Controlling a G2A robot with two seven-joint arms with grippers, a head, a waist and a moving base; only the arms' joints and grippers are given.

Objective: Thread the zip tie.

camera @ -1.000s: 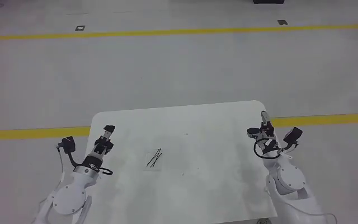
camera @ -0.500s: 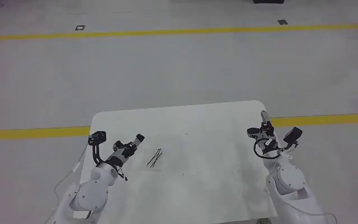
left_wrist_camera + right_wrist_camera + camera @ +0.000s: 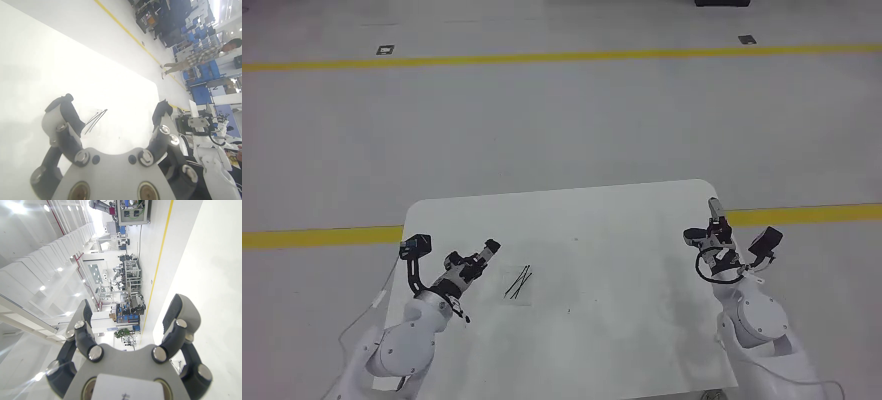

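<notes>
A few thin black zip ties (image 3: 519,283) lie together on the white table (image 3: 622,300), left of its middle. In the left wrist view the zip ties (image 3: 95,119) lie just beyond one finger. My left gripper (image 3: 490,247) hangs a little to the left of them, open with nothing between its fingers (image 3: 70,113). My right gripper (image 3: 713,212) stands at the table's right edge, far from the ties. The right gripper (image 3: 132,309) is open and empty, pointing away from the table.
The table has rounded corners and a bare white top around the ties. Beyond it lies a grey floor with yellow lines (image 3: 542,58). The other arm (image 3: 204,132) stands across the table in the left wrist view.
Over the last second my left arm swung in from the table's left edge toward the zip ties, then held still. The right arm has not moved.
</notes>
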